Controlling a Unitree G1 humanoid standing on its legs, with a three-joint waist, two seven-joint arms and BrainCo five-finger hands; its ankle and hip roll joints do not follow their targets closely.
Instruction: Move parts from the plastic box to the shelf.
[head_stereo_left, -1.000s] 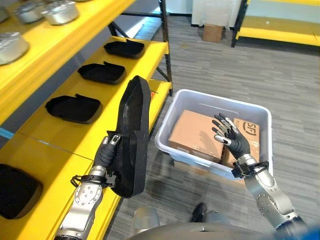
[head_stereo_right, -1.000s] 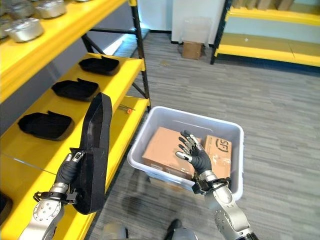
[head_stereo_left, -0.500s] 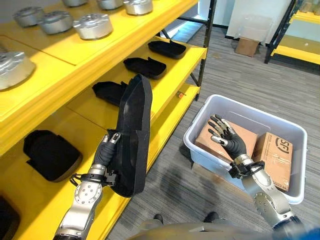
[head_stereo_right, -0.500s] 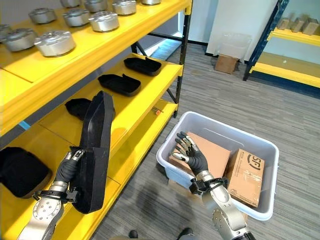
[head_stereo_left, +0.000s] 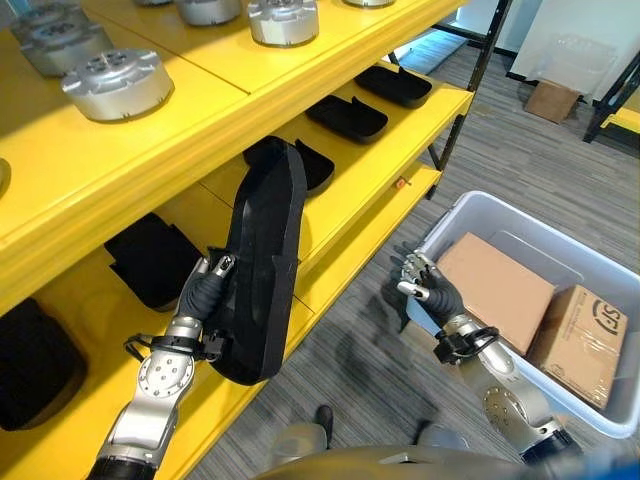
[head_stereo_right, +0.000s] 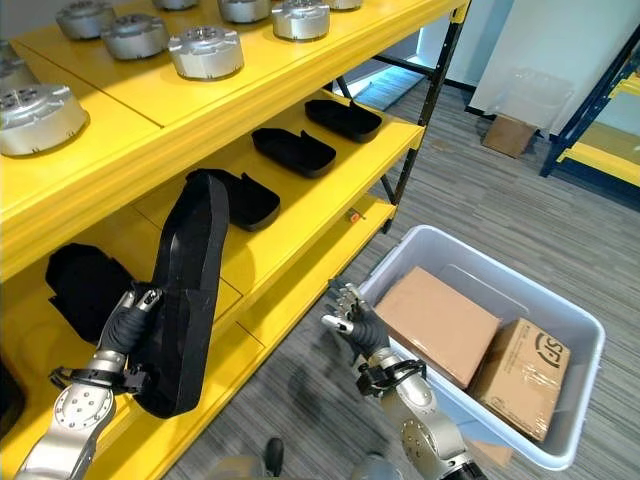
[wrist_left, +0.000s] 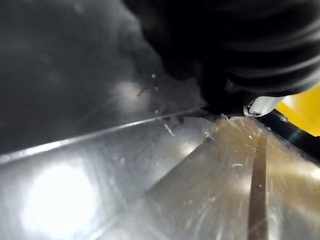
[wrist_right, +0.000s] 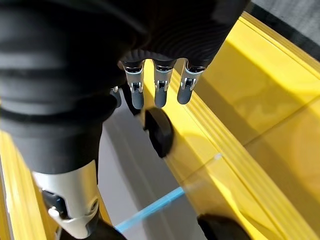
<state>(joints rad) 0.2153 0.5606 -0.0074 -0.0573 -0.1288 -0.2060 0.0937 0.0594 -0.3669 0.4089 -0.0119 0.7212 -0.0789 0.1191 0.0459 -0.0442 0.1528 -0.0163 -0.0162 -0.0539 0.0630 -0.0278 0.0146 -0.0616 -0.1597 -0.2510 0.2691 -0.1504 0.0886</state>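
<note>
My left hand (head_stereo_left: 200, 293) is shut on the edge of a long black moulded part (head_stereo_left: 262, 250) and holds it upright in front of the yellow shelf (head_stereo_left: 380, 152). Up close, the part's dark surface (wrist_left: 75, 60) shows in the left wrist view. My right hand (head_stereo_left: 428, 292) hovers open with nothing in it, just outside the near left corner of the grey plastic box (head_stereo_left: 447, 228). Its straight fingers (wrist_right: 157, 85) show in the right wrist view, with yellow shelf boards beyond.
Two cardboard boxes (head_stereo_left: 495, 290) (head_stereo_left: 585, 340) lie in the plastic box. Several black parts (head_stereo_left: 345, 117) (head_stereo_left: 150, 260) lie along the middle shelf level. Silver metal discs (head_stereo_left: 115, 80) stand on the top level. Grey floor lies between shelf and box.
The camera has swung toward the shelf, so the box now sits further right. My right hand has come from over the box to outside its near corner. The left hand still holds the part.
</note>
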